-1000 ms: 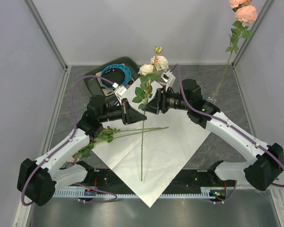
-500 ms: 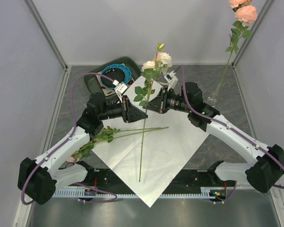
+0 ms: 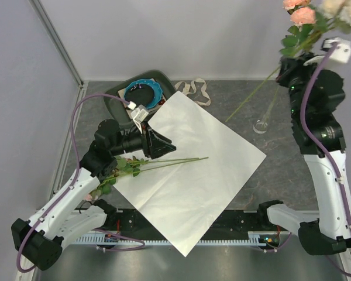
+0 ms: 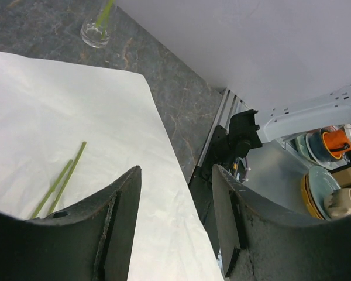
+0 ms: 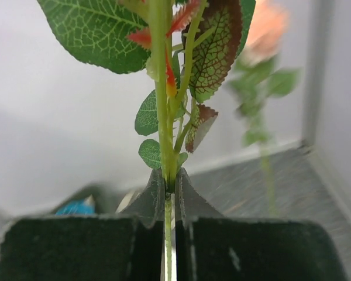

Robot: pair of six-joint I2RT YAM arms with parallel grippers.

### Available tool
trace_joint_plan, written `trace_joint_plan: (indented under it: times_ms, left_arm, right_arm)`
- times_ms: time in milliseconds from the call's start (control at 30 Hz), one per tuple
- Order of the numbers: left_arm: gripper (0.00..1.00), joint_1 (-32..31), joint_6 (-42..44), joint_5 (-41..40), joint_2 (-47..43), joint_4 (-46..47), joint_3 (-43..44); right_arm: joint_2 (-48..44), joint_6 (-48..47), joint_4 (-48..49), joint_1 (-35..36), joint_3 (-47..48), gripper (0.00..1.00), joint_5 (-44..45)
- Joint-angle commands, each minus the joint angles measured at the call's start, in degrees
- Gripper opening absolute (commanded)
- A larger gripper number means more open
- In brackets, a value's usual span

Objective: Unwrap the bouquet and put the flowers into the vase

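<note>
Two green stems [image 3: 175,161] are seen lying on the white paper [image 3: 216,175] at centre frame, beside the left gripper [image 4: 176,178], whose jaws are spread apart. At upper right, a leafy rose stem [image 5: 162,117] is clamped in the right gripper [image 5: 168,181], near the glass vase [image 3: 260,126].

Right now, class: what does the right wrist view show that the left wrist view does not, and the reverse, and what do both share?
Only the right wrist view: the right gripper shut on a leafy stem. Only the left wrist view: the open left gripper, two loose stems, the glass vase. Both: the grey table.
</note>
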Motion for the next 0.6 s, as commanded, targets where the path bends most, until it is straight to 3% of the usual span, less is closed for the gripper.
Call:
trace_joint_plan:
  times_ms: [0, 300, 567]
  left_arm:
    - [0.58, -0.1, 3.3, -0.9, -1.5, -1.5, 1.4]
    - [0.63, -0.1, 2.3, 1.7, -3.0, 0.0, -0.1]
    - [0.67, 1.8, 0.8, 4.1, -2.6, 2.6, -0.5]
  right_arm:
    - [1.2, -6.5, -2.3, -6.2, 6.7, 0.00, 15.8]
    - [7.8, 1.6, -3.4, -31.9, 15.3, 0.00, 4.9]
    - [11.0, 3.2, -5.2, -36.6, 21.7, 0.00, -1.0]
